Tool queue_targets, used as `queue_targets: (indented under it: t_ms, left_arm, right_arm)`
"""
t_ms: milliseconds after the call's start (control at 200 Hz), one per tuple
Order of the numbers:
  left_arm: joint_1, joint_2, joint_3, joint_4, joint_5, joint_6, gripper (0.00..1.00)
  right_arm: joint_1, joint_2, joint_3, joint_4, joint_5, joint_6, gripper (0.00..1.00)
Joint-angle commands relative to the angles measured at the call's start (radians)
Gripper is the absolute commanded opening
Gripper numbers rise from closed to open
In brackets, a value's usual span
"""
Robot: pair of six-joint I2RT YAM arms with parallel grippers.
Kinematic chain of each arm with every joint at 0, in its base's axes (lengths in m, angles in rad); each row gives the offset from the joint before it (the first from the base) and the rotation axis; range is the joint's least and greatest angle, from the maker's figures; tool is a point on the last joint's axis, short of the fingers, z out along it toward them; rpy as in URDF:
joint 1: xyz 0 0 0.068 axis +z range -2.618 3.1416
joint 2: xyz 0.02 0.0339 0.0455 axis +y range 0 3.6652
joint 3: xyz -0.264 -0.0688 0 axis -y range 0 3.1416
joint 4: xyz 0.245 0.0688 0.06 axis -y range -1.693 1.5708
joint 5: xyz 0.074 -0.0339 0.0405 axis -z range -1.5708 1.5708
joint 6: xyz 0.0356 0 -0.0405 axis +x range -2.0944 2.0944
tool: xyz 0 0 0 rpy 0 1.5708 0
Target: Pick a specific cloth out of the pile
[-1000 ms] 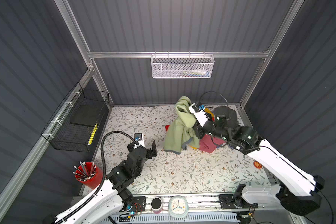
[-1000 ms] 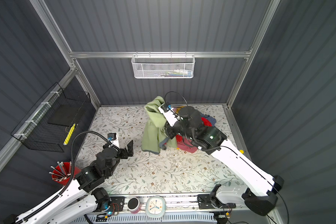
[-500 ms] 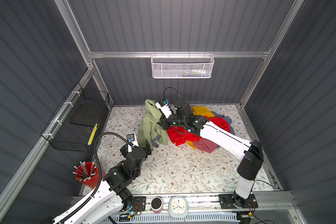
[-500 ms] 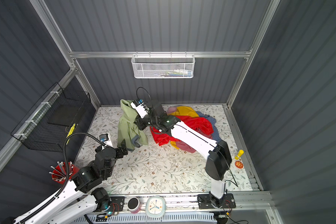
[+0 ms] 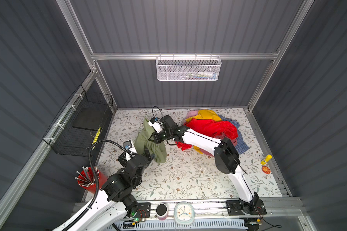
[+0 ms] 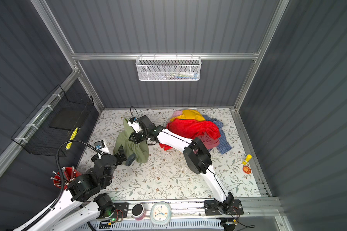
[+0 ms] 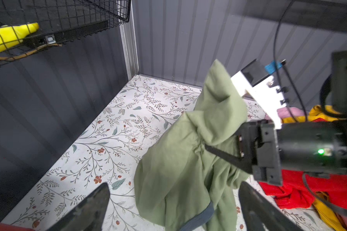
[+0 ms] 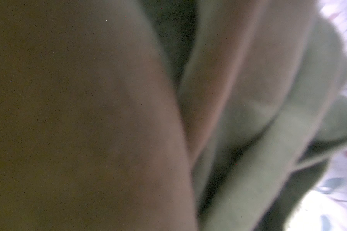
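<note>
The cloth point(image 5: 148, 143) point(image 6: 128, 143) is olive green with a grey band point(image 7: 204, 216) at its lower end. It hangs from my right gripper point(image 5: 153, 138) point(image 7: 210, 150), which is shut on a bunched fold, and its bottom rests on the flowered table. In the right wrist view the cloth point(image 8: 248, 120) fills the frame and hides the jaws. My left gripper point(image 5: 135, 155) point(image 7: 172, 212) is open, its two dark fingers either side of the cloth's lower end without touching it. The pile point(image 5: 210, 128) point(image 6: 192, 128) of red, yellow, pink and blue checked cloths lies at the back right.
A black wire basket point(image 5: 78, 128) on the left wall holds a yellow thing point(image 7: 8, 38). A red cup of pencils point(image 5: 87, 179) stands at the front left. A white mesh basket point(image 5: 187, 69) hangs on the back wall. A yellow bottle point(image 5: 266, 159) stands by the right edge.
My right gripper has carried the green cloth left and down, away from the pile, and its bottom now touches the table. My left gripper has moved only a little to the left.
</note>
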Motion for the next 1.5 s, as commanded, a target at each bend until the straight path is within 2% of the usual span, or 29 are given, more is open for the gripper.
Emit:
queue_targets:
  t_ms: [0,155,210,265,345,385,515,600,695,726,771,791,901,1011,1081,1241,1391,1496]
  left_arm:
    - [-0.004,0.017,0.035,-0.035,-0.022,-0.029,1.00]
    - [-0.005,0.020,0.037,-0.073,-0.034,-0.076,1.00]
    - [-0.005,0.015,0.033,-0.084,-0.043,-0.096,1.00]
    - [-0.005,0.018,0.034,-0.106,-0.055,-0.122,1.00]
    - [-0.005,0.032,0.044,-0.145,-0.057,-0.150,1.00]
    - [-0.005,0.045,0.055,-0.168,-0.057,-0.165,1.00]
    - [-0.004,0.108,0.098,-0.231,-0.051,-0.189,1.00]
    - [-0.004,0.146,0.118,-0.246,-0.051,-0.197,1.00]
    - [-0.006,0.179,0.133,-0.239,-0.048,-0.196,1.00]
    - [-0.005,0.189,0.136,-0.234,-0.046,-0.191,1.00]
    - [-0.004,0.206,0.145,-0.236,-0.044,-0.182,1.00]
    - [-0.004,0.216,0.152,-0.241,-0.047,-0.181,1.00]
    - [-0.004,0.275,0.192,-0.289,-0.060,-0.186,1.00]
    - [0.005,0.319,0.226,-0.282,-0.048,-0.131,1.00]
    - [0.040,0.339,0.227,-0.227,0.028,-0.053,1.00]
    - [0.205,0.414,0.203,-0.141,0.243,0.027,1.00]
    - [0.221,0.501,0.187,-0.058,0.300,0.101,1.00]
    - [0.232,0.594,0.219,-0.026,0.359,0.153,1.00]
  right_arm:
    - [0.008,0.044,0.029,-0.047,-0.019,0.044,0.00]
    - [0.007,0.102,0.067,-0.101,-0.020,0.059,0.00]
    - [0.006,0.122,0.091,-0.138,-0.007,0.055,0.03]
    - [0.005,0.135,0.106,-0.168,0.019,0.056,0.16]
    - [-0.005,0.136,0.100,-0.181,0.028,0.078,0.24]
    - [-0.014,0.130,0.096,-0.180,0.026,0.087,0.33]
    - [-0.024,0.059,0.055,-0.171,0.026,0.072,0.47]
    - [-0.024,-0.007,0.000,-0.166,0.032,0.063,0.61]
    - [-0.025,-0.081,-0.087,-0.166,0.033,0.063,0.69]
    - [-0.026,-0.108,-0.115,-0.139,0.043,0.067,0.75]
    - [-0.027,-0.154,-0.171,-0.107,0.060,0.080,0.94]
    - [-0.027,-0.175,-0.199,-0.086,0.062,0.087,0.99]
    - [-0.042,-0.299,-0.359,0.050,0.045,0.137,0.99]
    - [-0.050,-0.413,-0.468,0.067,0.073,0.134,0.99]
    - [-0.054,-0.492,-0.542,0.060,0.142,0.102,0.99]
    - [-0.096,-0.680,-0.722,0.028,0.224,0.063,0.99]
    - [-0.113,-0.871,-0.864,-0.040,0.344,-0.022,0.99]
    - [-0.139,-0.988,-0.942,-0.081,0.388,-0.052,0.99]
